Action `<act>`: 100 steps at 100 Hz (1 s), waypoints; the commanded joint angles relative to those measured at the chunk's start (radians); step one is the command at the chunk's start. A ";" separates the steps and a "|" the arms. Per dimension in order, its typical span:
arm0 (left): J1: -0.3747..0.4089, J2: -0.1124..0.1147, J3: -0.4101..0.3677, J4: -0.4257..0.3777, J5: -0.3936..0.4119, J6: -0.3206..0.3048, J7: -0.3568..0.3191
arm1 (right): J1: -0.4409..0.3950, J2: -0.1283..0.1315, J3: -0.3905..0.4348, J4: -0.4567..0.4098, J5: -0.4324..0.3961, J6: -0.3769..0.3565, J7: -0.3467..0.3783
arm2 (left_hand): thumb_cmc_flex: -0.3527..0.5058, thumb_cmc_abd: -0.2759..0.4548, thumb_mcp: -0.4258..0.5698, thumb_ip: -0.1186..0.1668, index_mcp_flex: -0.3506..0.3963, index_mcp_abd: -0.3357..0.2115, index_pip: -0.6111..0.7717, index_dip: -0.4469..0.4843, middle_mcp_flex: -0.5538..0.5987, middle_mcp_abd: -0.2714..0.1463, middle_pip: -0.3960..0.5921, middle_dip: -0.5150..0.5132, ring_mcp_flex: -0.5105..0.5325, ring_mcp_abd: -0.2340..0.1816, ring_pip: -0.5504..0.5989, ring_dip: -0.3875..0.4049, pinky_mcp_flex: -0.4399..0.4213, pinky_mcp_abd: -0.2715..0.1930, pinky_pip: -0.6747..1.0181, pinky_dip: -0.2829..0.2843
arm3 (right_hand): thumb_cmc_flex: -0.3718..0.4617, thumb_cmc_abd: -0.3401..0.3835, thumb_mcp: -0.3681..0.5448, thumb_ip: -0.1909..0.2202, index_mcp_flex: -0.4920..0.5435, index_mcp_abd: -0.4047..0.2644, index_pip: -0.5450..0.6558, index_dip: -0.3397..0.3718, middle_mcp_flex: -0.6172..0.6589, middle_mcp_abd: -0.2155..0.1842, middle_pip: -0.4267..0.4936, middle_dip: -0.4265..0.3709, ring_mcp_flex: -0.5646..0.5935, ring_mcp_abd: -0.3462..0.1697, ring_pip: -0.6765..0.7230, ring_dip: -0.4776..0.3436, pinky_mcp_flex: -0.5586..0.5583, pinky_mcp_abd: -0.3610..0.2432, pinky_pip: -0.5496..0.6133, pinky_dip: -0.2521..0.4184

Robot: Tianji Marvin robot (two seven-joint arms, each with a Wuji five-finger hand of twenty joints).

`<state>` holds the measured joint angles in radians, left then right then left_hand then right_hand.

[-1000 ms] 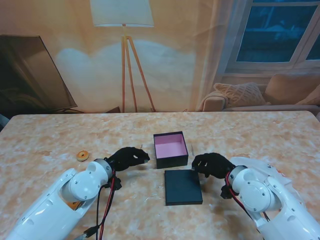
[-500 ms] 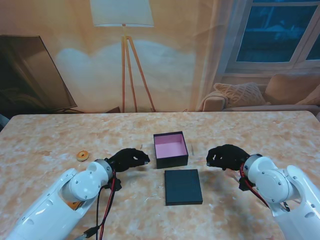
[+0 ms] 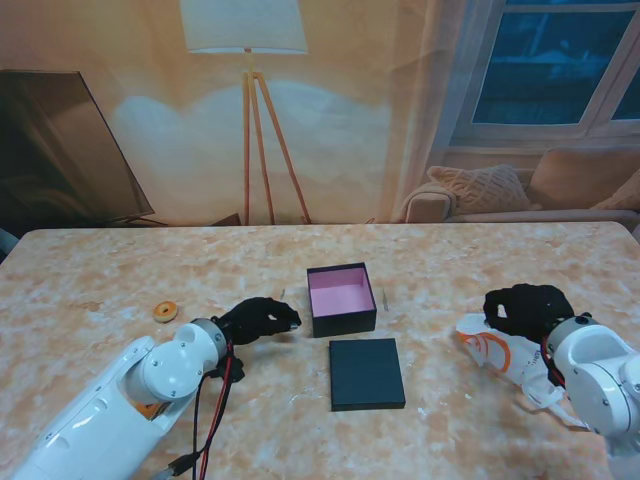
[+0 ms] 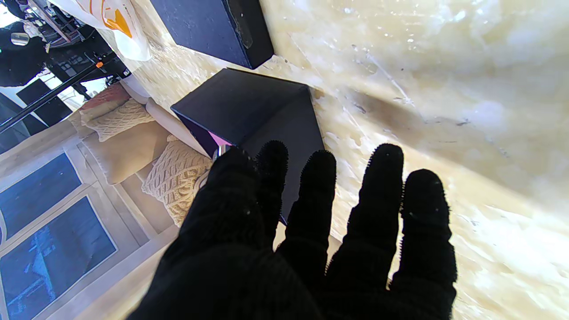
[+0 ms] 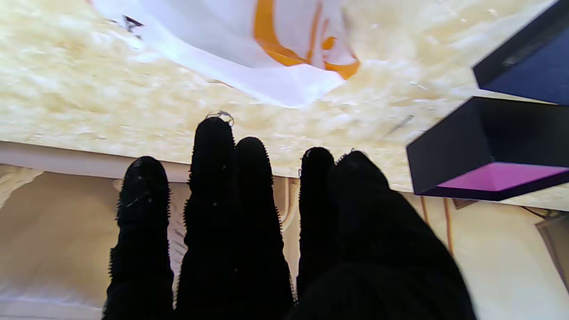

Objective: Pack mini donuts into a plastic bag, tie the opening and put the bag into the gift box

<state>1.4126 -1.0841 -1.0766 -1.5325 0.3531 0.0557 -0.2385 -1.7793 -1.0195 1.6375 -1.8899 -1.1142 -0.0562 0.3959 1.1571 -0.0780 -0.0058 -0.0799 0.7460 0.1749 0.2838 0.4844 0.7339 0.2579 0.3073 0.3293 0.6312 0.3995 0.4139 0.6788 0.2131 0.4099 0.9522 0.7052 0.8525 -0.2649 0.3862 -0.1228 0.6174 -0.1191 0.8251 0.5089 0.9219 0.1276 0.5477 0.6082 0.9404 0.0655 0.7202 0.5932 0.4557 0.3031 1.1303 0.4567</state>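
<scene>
Your right robot hand [image 3: 527,308] is hovering over the far end of the plastic bag [image 3: 500,356] at the right side of the counter [image 3: 100,270]; its fingers [image 5: 212,146] are partly curled and are gripping nothing. Your left robot hand [image 3: 262,318] is resting just left of the gift box [image 3: 341,298], fingers loosely extended, also with nothing inside.

The box is standing open and its pink inside is showing nothing in it, and its lid [image 3: 367,373] is lying flat just near of it. One mini donut [image 3: 165,311] is lying far left, well apart from the bag. I am judging that the task is only beginning: the donut is not packed, the bag is lying flat and untied, and the box is waiting.
</scene>
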 commanded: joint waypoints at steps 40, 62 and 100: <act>0.003 -0.002 -0.001 -0.007 0.000 0.007 -0.013 | -0.086 -0.019 0.055 -0.062 -0.308 0.104 0.151 | 0.032 -0.003 -0.009 0.008 0.002 -0.022 0.011 0.007 -0.017 -0.013 0.001 0.003 0.000 0.007 0.007 -0.001 -0.010 -0.002 -0.002 -0.006 | -0.187 -0.010 0.066 0.066 0.053 0.161 -0.416 0.133 -0.071 -0.038 0.107 0.170 -0.037 -0.066 0.227 0.191 -0.013 -0.041 -0.014 0.045; 0.005 -0.002 -0.004 -0.008 0.001 0.006 -0.012 | -0.083 -0.026 0.043 -0.075 -0.382 0.149 0.256 | 0.031 -0.003 -0.009 0.007 0.003 -0.023 0.012 0.007 -0.016 -0.011 0.001 0.003 0.001 0.006 0.008 -0.001 -0.009 0.000 -0.002 -0.006 | -0.234 0.007 0.041 0.062 0.069 0.206 -0.431 0.131 -0.066 -0.022 0.119 0.184 -0.033 -0.061 0.257 0.207 -0.013 -0.038 -0.012 0.049; 0.008 -0.002 -0.007 -0.010 0.004 0.005 -0.010 | -0.039 -0.020 0.016 -0.052 -0.344 0.197 0.388 | 0.032 -0.003 -0.009 0.008 0.002 -0.022 0.010 0.006 -0.018 -0.010 0.001 0.003 0.000 0.008 0.008 0.000 -0.010 0.000 -0.003 -0.005 | -0.241 0.105 -0.113 0.072 0.152 0.204 -0.409 0.155 -0.005 -0.015 0.143 0.214 0.013 -0.048 0.314 0.224 0.011 -0.029 0.007 0.054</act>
<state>1.4151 -1.0842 -1.0809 -1.5342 0.3549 0.0597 -0.2367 -1.8196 -1.0373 1.6605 -1.9483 -1.4636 0.1344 0.7584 1.1571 -0.0780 -0.0058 -0.0799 0.7459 0.1746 0.2838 0.4844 0.7339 0.2578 0.3073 0.3293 0.6312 0.3995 0.4139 0.6788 0.2131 0.4099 0.9506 0.7052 0.5988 -0.2069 0.2990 -0.0812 0.7424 0.0657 0.4101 0.6504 0.8932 0.0974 0.6745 0.8075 0.9349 0.0055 1.0053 0.7846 0.4642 0.2638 1.1177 0.4922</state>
